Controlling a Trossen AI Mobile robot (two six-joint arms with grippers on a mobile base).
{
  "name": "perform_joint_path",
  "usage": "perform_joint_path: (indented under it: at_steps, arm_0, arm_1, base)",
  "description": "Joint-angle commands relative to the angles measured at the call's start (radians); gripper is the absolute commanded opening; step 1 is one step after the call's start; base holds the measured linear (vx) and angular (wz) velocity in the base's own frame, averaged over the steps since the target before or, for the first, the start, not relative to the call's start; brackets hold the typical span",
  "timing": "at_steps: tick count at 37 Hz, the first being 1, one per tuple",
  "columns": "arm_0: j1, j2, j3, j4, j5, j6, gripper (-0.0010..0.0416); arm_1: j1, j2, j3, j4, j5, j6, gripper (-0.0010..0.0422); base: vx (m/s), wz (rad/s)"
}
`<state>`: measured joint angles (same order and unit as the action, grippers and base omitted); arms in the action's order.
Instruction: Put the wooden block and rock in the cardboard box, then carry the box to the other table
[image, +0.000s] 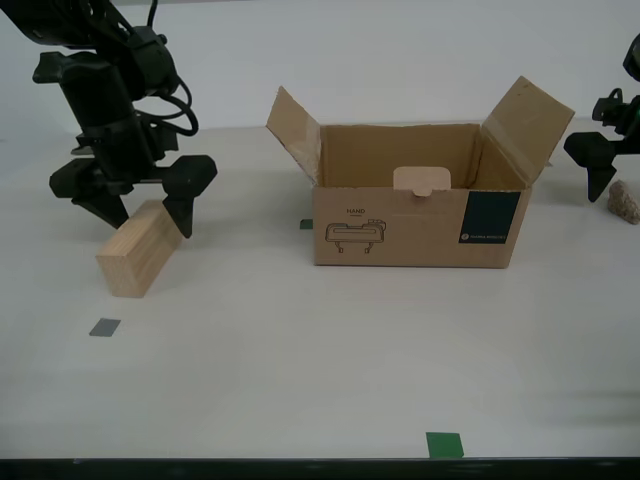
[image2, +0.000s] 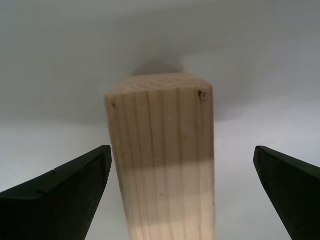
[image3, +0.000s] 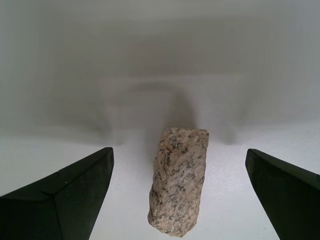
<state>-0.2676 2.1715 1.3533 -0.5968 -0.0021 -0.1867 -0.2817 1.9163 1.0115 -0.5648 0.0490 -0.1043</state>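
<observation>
A light tan wooden block lies on the off-white tabletop at the exterior view's left. My second gripper stands open over its far end, and the block sits between the two fingers untouched. The pinkish rock rests at the exterior view's right edge. My first gripper hangs open beside it, and the rock lies in the gap between its fingers. The cardboard box stands open in the middle, flaps up. The other table is out of view.
A small grey mark lies in front of the block. A green square sits near the table's front edge. Another small green mark shows just beside the box toward the exterior view's left.
</observation>
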Motion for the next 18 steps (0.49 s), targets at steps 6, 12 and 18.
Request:
perform_joint_path:
  at_steps: [6, 12, 18]
  arm_0:
    - [0.000, -0.001, 0.000, 0.006, 0.003, -0.005, 0.0360]
    - [0.001, -0.001, 0.000, 0.014, 0.003, -0.005, 0.0342]
    - [0.001, -0.001, -0.010, 0.018, 0.003, -0.005, 0.0329]
  arm_1:
    - [-0.001, 0.027, -0.002, 0.004, -0.009, 0.000, 0.0389]
    - [-0.001, 0.027, -0.002, 0.009, -0.008, -0.001, 0.0389]
    - [-0.001, 0.026, -0.002, -0.007, -0.008, -0.007, 0.0389]
  base:
    - [0.000, 0.000]
    - [0.000, 0.000]
    - [0.000, 0.000]
